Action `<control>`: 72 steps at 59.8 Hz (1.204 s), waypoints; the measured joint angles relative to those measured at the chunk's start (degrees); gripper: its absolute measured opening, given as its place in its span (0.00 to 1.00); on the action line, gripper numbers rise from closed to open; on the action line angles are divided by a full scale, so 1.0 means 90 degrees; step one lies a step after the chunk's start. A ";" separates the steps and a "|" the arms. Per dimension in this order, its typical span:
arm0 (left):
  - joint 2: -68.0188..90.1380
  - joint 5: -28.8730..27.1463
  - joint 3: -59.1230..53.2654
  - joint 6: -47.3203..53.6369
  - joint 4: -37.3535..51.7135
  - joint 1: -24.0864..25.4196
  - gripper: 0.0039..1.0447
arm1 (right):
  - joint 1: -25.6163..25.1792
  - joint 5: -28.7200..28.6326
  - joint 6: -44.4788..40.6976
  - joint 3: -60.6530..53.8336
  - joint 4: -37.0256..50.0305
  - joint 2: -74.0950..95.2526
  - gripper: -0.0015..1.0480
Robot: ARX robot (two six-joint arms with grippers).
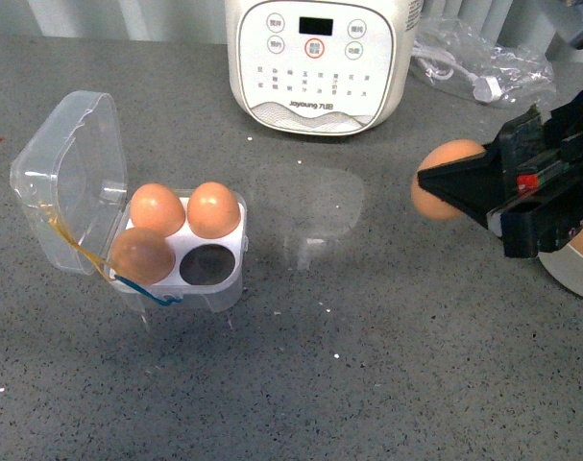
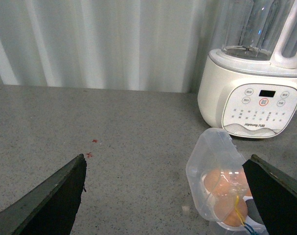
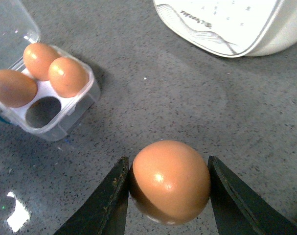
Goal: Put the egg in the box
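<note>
Now the carrying step is in hand: the right gripper [image 1: 454, 185] holds the egg [image 3: 170, 182] above the table, well apart from the box [image 1: 214, 280], with its jaws clamped on the egg's two sides. The next move calls for travel left to the one empty cell [image 1: 210, 262] and a gentle lowering. The left gripper [image 2: 166, 169] has its jaws wide apart and holds nothing.

The white plastic kitchen appliance [image 1: 310, 62] at top centre of the front view bears "Joyoung 九阳" low on its control panel; the button labels are too small to read.
</note>
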 joint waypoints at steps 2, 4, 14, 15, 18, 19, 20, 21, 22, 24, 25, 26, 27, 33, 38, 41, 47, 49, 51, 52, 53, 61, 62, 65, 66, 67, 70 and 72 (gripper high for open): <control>0.0000 0.0000 0.0000 0.0000 0.0000 0.0000 0.94 | 0.0063 -0.0075 -0.0104 0.0080 -0.0078 0.0053 0.38; 0.0000 0.0000 0.0000 0.0000 0.0000 0.0000 0.94 | 0.0126 -0.0155 -0.0187 0.0160 -0.0136 0.0114 0.38; 0.0000 0.0000 0.0000 0.0000 0.0000 0.0000 0.94 | 0.0442 -0.0427 -0.0410 0.0576 -0.0408 0.0379 0.38; 0.0000 0.0000 0.0000 0.0000 0.0000 0.0000 0.94 | 0.0486 -0.0457 -0.0437 0.0627 -0.0435 0.0420 0.38; 0.0000 -0.0002 0.0000 0.0000 0.0000 0.0000 0.94 | 0.0568 -0.0512 -0.0449 0.0724 -0.0493 0.0493 0.38; 0.0000 0.0000 0.0000 0.0000 0.0000 0.0000 0.94 | 0.0607 -0.0532 -0.0452 0.0772 -0.0525 0.0532 0.38; 0.0000 0.0000 0.0000 0.0000 0.0000 0.0000 0.94 | 0.0627 -0.0534 -0.0452 0.0794 -0.0537 0.0551 0.38; 0.0000 0.0000 0.0000 0.0000 0.0000 0.0000 0.94 | 0.0668 -0.0539 -0.0464 0.0833 -0.0551 0.0588 0.38; 0.0000 0.0000 0.0000 0.0000 0.0000 0.0000 0.94 | 0.0685 -0.0546 -0.0466 0.0850 -0.0554 0.0607 0.38; 0.0000 0.0000 0.0000 0.0000 0.0000 0.0000 0.94 | 0.0738 -0.0593 -0.0483 0.0906 -0.0576 0.0665 0.38; 0.0000 0.0000 0.0000 0.0000 0.0000 0.0000 0.94 | 0.0770 -0.0607 -0.0486 0.0940 -0.0588 0.0707 0.38; 0.0000 0.0000 0.0000 0.0000 0.0000 0.0000 0.94 | 0.0787 -0.0612 -0.0488 0.0957 -0.0590 0.0729 0.38; 0.0000 0.0000 0.0000 0.0000 0.0000 0.0000 0.94 | 0.0821 -0.0624 -0.0493 0.0993 -0.0593 0.0770 0.38; 0.0000 0.0000 0.0000 0.0000 0.0000 0.0000 0.94 | 0.0962 -0.0731 -0.0508 0.1144 -0.0627 0.0959 0.38; 0.0000 0.0000 0.0000 0.0000 0.0000 0.0000 0.94 | 0.1071 -0.0794 -0.0520 0.1253 -0.0644 0.1098 0.38; 0.0000 0.0000 0.0000 0.0000 0.0000 0.0000 0.94 | 0.1134 -0.0782 -0.0544 0.1309 -0.0646 0.1173 0.38; 0.0000 0.0000 0.0000 0.0000 0.0000 0.0000 0.94 | 0.1304 -0.0753 -0.0597 0.1460 -0.0714 0.1367 0.38; 0.0000 0.0000 0.0000 0.0000 0.0000 0.0000 0.94 | 0.1370 -0.0724 -0.0644 0.1528 -0.0736 0.1450 0.38; 0.0000 0.0000 0.0000 0.0000 0.0000 0.0000 0.94 | 0.1413 -0.0687 -0.0670 0.1566 -0.0741 0.1491 0.38; 0.0000 0.0000 0.0000 0.0000 0.0000 0.0000 0.94 | 0.1440 -0.0690 -0.0690 0.1593 -0.0758 0.1525 0.38; 0.0000 0.0000 0.0000 0.0000 0.0000 0.0000 0.94 | 0.1452 -0.0687 -0.0702 0.1613 -0.0770 0.1542 0.38; 0.0000 0.0000 0.0000 0.0000 0.0000 0.0000 0.94 | 0.1613 -0.0617 -0.0750 0.1783 -0.0782 0.1724 0.38; 0.0000 0.0000 0.0000 0.0000 0.0000 0.0000 0.94 | 0.1637 -0.0583 -0.0758 0.1814 -0.0782 0.1753 0.38; 0.0000 0.0000 0.0000 0.0000 0.0000 0.0000 0.94 | 0.1683 -0.0559 -0.0782 0.1868 -0.0797 0.1797 0.38; 0.0000 0.0000 0.0000 0.0000 0.0000 0.0000 0.94 | 0.1705 -0.0546 -0.0794 0.1889 -0.0797 0.1817 0.38; 0.0000 0.0000 0.0000 0.0000 0.0000 0.0000 0.94 | 0.1717 -0.0537 -0.0794 0.1902 -0.0797 0.1831 0.38; 0.0000 0.0000 0.0000 0.0000 0.0000 0.0000 0.94 | 0.1770 -0.0495 -0.0797 0.1977 -0.0797 0.1902 0.38; 0.0000 0.0000 0.0000 0.0000 0.0000 0.0000 0.94 | 0.1797 -0.0486 -0.0797 0.2018 -0.0797 0.1945 0.38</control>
